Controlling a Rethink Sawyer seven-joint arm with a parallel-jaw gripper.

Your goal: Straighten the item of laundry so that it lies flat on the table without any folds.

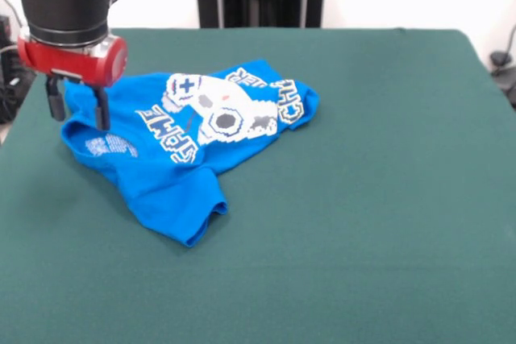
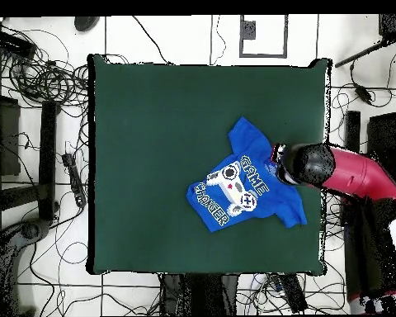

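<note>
- Over the table's left side in the front view, near the far-left corner, the gripper point(image 1: 78, 109) hangs from the red and black arm point(image 1: 68, 6); its two dark fingers point(image 1: 102, 110) stand apart, open, with nothing held between them.
- One finger sits just off the shirt's point(image 1: 173, 159) left edge and the other is over the blue cloth; whether the tips touch the fabric I cannot tell.
- Just right of the gripper, the shirt lies crumpled on the green table point(image 1: 363, 199), print side up, in the far-left part of the surface and well clear of the near and right edges.
- Its white controller print point(image 1: 218, 110) and block letters face up but are bent across folds, and a plain blue flap reaches toward the near edge.
- The neck opening is at the left, showing a small white label print point(image 1: 111, 147).
- From overhead, the shirt point(image 2: 247, 186) lies by the table's point(image 2: 152, 124) right edge, with the arm point(image 2: 350, 173) coming in over that edge and covering the gripper.
</note>
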